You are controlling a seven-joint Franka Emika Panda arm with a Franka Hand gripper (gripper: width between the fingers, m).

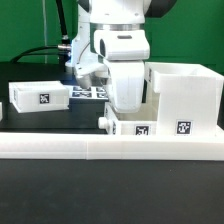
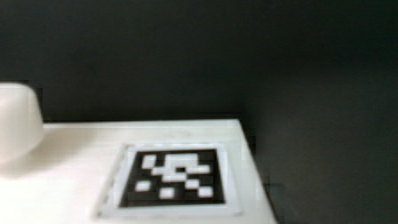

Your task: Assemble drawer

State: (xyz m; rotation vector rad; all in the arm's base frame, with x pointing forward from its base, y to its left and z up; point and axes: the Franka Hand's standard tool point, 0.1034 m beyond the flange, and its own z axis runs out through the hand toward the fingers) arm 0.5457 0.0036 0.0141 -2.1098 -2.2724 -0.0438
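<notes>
In the exterior view the tall white casing (image 1: 183,95) stands at the right, open at the top, with a tag low on its front. One small tray (image 1: 40,97) lies at the left. The other tray (image 1: 140,127) lies at the left side of the casing, its knob (image 1: 103,122) pointing to the exterior view's left. My gripper (image 1: 128,108) hangs right over this tray, its fingertips hidden behind the tray's rim. The wrist view shows a blurred white tagged surface (image 2: 175,178) close up and a rounded white shape (image 2: 15,125) beside it; no fingers show there.
A long low white bar (image 1: 110,148) runs along the front of the black table (image 1: 40,125). The marker board (image 1: 90,92) lies behind the gripper. Cables and a green backdrop are at the back.
</notes>
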